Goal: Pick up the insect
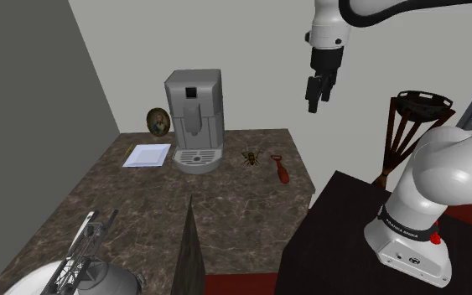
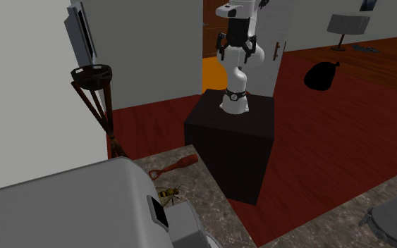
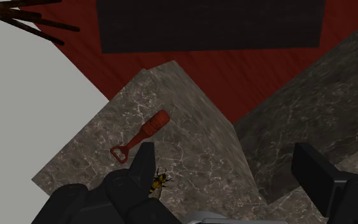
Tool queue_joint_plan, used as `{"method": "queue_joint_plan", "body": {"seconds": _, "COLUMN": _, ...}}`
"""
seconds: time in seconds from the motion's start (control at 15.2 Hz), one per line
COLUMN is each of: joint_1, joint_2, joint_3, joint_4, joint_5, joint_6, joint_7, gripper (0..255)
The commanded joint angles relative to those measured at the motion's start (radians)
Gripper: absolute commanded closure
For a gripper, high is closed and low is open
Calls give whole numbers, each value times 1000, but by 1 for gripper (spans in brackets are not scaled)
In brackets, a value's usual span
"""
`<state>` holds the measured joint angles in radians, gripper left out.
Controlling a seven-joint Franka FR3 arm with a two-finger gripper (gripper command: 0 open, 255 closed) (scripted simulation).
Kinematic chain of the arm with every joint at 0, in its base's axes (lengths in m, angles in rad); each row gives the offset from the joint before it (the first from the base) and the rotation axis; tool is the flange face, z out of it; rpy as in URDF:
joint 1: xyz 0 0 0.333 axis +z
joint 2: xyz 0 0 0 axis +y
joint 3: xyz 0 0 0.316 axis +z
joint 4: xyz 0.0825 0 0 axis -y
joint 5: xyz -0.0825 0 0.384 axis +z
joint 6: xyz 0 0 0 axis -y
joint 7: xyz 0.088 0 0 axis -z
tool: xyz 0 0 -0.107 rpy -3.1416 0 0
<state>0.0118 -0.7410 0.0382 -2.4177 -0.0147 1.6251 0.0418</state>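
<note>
Yellow-brown insect (image 1: 251, 157) lies on my veined desk (image 1: 142, 205) beside a red opener (image 1: 280, 170); my tool (image 1: 316, 102) hangs released, high above.

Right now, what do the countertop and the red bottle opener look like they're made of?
Countertop: looks like stone, marble or granite, going by pale veins through dark brown. Bottle opener: smooth uniform red, handle and head alike, maybe painted wood or plastic; can't tell which.

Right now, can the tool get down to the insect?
Probably yes: the open tool hangs high above the counter, and the insect lies uncovered between the coffee machine and the red bottle opener, touching neither.
</note>
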Motion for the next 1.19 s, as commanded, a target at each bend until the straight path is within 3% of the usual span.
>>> {"method": "queue_joint_plan", "body": {"seconds": 0.0, "joint_1": 0, "joint_2": 0, "joint_3": 0, "joint_4": 0, "joint_5": 0, "joint_6": 0, "joint_7": 0, "gripper": 0}}
{"method": "queue_joint_plan", "body": {"seconds": 0.53, "joint_1": -31, "joint_2": 242, "joint_3": -44, "joint_4": -17, "joint_5": -28, "joint_6": 256, "joint_7": -33, "gripper": 0}}
{"method": "queue_joint_plan", "body": {"seconds": 1.12, "joint_1": -57, "joint_2": 572, "joint_3": -89, "joint_4": 72, "joint_5": -36, "joint_6": 494, "joint_7": -71, "gripper": 0}}
